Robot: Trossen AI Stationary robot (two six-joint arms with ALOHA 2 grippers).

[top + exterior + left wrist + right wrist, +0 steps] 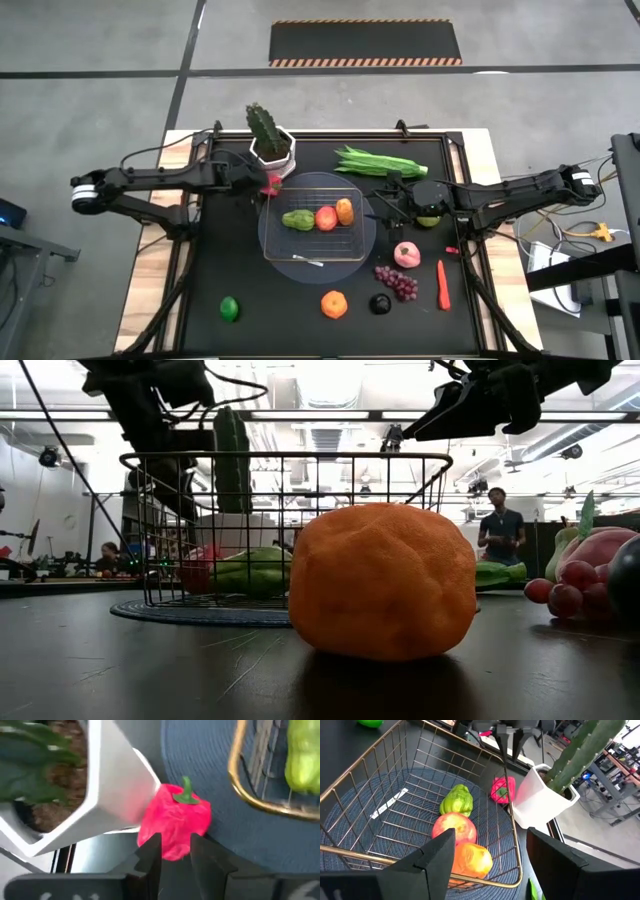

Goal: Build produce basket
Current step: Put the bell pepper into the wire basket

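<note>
A grey concrete floor (90, 120) surrounds the black-topped table with pale wooden edges (150, 275); at twelve o'clock beyond it lies a black floor mat with orange-striped borders (365, 43); in the low view, bright white ceiling lights (330, 380) run overhead; a person in a dark shirt (499, 525) stands at three o'clock, another sits at nine o'clock.

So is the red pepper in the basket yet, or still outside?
Outside. The red pepper lies at the edge of the round mat by the white cactus pot, beyond the basket rim, with the left gripper at it.
</note>
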